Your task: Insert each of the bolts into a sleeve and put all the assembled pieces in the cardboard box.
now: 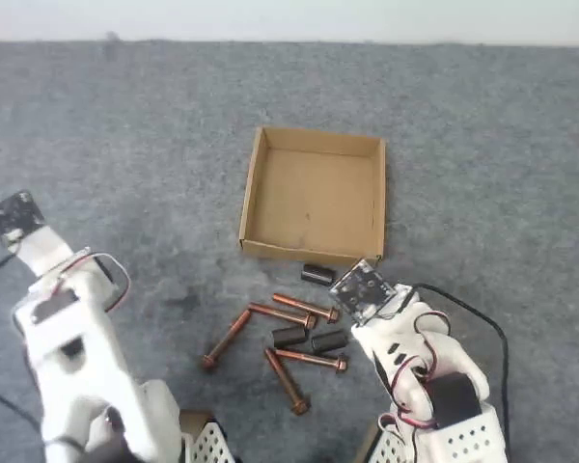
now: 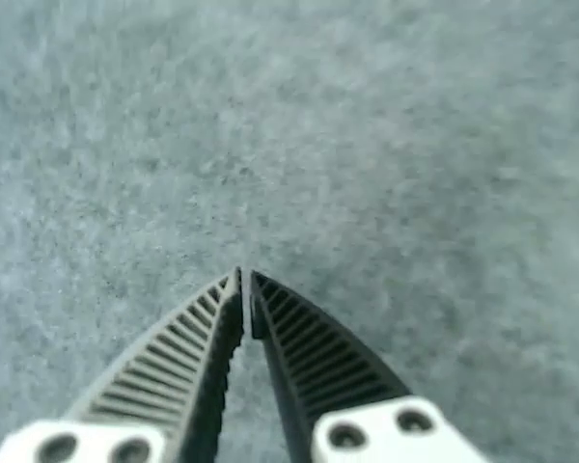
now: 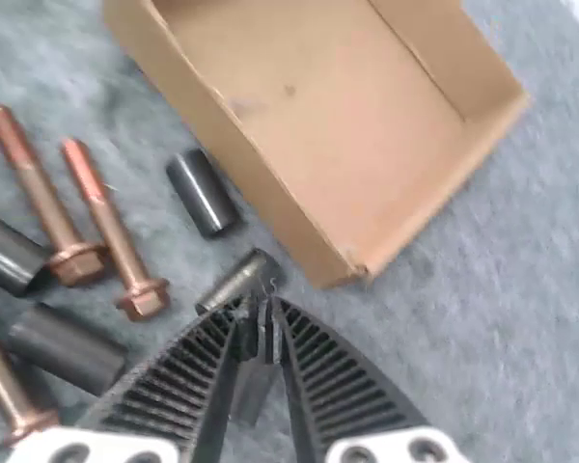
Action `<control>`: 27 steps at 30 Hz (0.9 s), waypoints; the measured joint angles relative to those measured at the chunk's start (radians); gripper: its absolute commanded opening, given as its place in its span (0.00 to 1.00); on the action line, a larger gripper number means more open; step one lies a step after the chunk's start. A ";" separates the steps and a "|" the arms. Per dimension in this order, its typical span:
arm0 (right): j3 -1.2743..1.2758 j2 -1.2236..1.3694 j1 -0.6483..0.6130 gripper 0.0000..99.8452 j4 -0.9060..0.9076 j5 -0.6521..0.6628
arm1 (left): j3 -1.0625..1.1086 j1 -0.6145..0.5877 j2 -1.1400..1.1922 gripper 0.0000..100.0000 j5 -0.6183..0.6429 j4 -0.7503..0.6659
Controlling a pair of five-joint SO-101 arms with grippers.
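The right gripper [image 3: 261, 323] hangs low over the grey carpet [image 1: 125, 125], just in front of the cardboard box [image 1: 254, 188]. Its 2 ribbed fingers are pressed together. A dark sleeve [image 3: 234, 282] lies directly beneath the tips, and I cannot tell whether they touch it. A second sleeve [image 3: 203, 193] lies just beside the box's near wall. The copper bolts [image 1: 309, 359] lie loose on the carpet outside the box, among 2 more sleeves [image 1: 289, 337]. The left gripper [image 2: 244, 285] sits well off to the side over bare carpet, its fingers also closed tight.
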 measured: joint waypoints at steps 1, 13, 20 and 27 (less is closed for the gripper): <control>-0.005 0.000 -0.021 0.01 0.000 0.000 | -0.018 -0.006 0.038 0.01 0.008 0.000; -0.041 0.002 -0.118 0.01 0.005 0.014 | -0.071 -0.014 0.121 0.09 0.023 0.000; -0.201 0.258 -0.117 0.01 0.018 0.011 | -0.071 -0.014 0.121 0.11 0.023 0.000; -0.371 0.675 -0.044 0.11 0.005 -0.164 | -0.071 -0.014 0.121 0.12 0.023 0.000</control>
